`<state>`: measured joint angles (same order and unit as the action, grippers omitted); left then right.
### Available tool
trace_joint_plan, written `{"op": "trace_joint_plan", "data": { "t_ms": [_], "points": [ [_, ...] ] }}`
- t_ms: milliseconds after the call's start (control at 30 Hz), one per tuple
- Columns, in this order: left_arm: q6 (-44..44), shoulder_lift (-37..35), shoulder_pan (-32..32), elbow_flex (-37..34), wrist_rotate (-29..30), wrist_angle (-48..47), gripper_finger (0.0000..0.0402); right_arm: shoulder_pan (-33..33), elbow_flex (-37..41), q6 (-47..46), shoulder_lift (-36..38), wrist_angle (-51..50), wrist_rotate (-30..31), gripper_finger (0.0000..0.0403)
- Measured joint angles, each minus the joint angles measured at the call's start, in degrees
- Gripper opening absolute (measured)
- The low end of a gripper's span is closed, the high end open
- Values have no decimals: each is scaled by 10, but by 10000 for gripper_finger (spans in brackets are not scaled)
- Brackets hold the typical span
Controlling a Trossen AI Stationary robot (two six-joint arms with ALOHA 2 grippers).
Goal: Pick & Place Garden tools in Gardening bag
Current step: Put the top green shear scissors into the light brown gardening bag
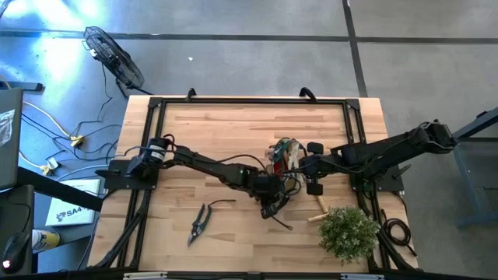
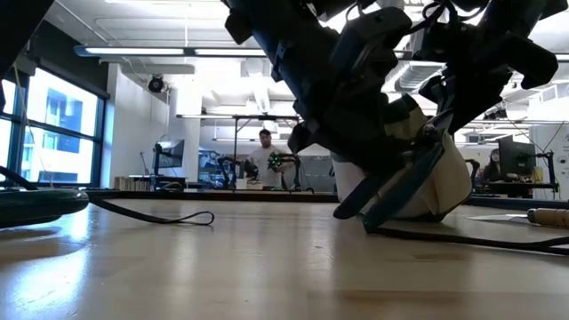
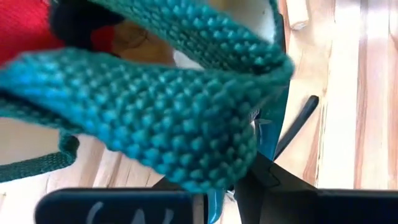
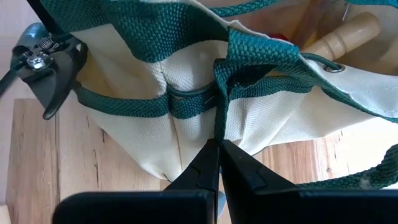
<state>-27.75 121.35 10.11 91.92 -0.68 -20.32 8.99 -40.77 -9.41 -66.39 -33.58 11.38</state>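
Observation:
The gardening bag [image 1: 286, 152] stands at the table's middle, cream with green webbing trim [image 4: 186, 102]. A wooden trowel handle [image 4: 348, 31] and a red glove [image 3: 22, 25] show inside it. My right gripper [image 4: 217, 146] is shut on the bag's side. My left gripper [image 1: 270, 194] is at the bag's near side, shut on blue-handled pruning shears [image 2: 400, 191]; their head [image 4: 43, 62] shows beside the bag. A green loop handle [image 3: 155, 118] fills the left wrist view. Other shears [image 1: 201, 222] lie flat on the table at the near left. My left gripper has a blue part of the shears [image 3: 214, 205] between its two fingers; the strap in front hides most of the hold. The shears slant down beside the bag, their lower end [image 2: 356, 213] at the tabletop. My right gripper pinches the bag's outer wall at the lower end of a vertical green strap [image 4: 219, 134] between its two fingertips. The fingers slant steeply down from the table's right. The bag stands on the table, its cloth creased around the pinch.
A bushy green plant [image 1: 348, 232] stands at the near right corner. A wooden-handled trowel [image 1: 319, 207] lies between it and the bag. A dark cord [image 2: 151, 213] trails on the table. A person [image 2: 264, 160] stands far off in the room.

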Motion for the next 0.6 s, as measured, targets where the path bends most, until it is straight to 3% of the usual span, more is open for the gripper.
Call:
{"op": "trace_joint_plan", "data": {
  "t_ms": [333, 600],
  "points": [
    [1, -3, 0, 0, 4, 5, 33, 0, 0, 0, 0, 0, -4, 3],
    [16, -33, 5, 30, 14, -51, 33, 0, 0, 0, 19, 0, 66, 3]
  ]
}}
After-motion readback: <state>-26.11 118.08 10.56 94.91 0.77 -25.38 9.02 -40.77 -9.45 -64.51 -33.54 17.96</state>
